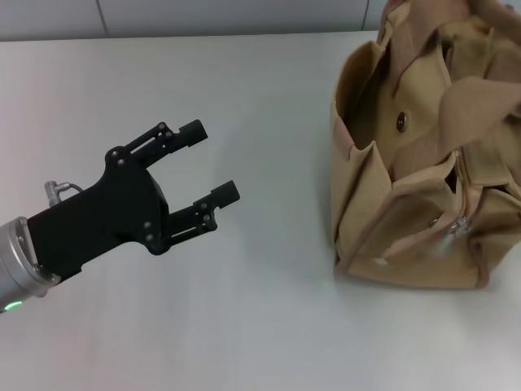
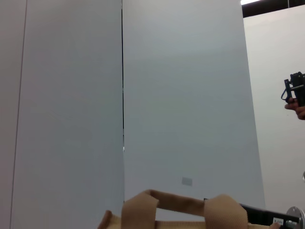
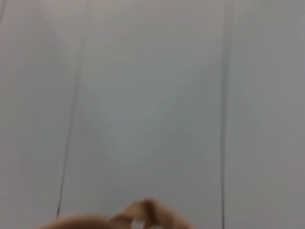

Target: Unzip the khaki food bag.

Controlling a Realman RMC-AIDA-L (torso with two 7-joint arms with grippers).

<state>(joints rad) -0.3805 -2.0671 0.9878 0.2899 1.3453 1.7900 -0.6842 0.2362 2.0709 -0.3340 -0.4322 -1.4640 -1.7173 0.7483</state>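
One left gripper (image 1: 203, 161), jaws spread, hovers over bare white bench (image 1: 244, 326); khaki food bag (image 1: 423, 155) overruns the right edge.

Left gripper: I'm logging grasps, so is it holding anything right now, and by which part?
Nothing is held. The left gripper is open over the bare table, apart from the khaki food bag.

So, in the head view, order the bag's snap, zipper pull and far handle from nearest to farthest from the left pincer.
From the open left pincer, left of the bag:
1. Snap, on the bag's near panel.
2. Zipper pull, toward the bag's right, lower in view.
3. Far handle, at the right edge, only slightly farther than the pull.
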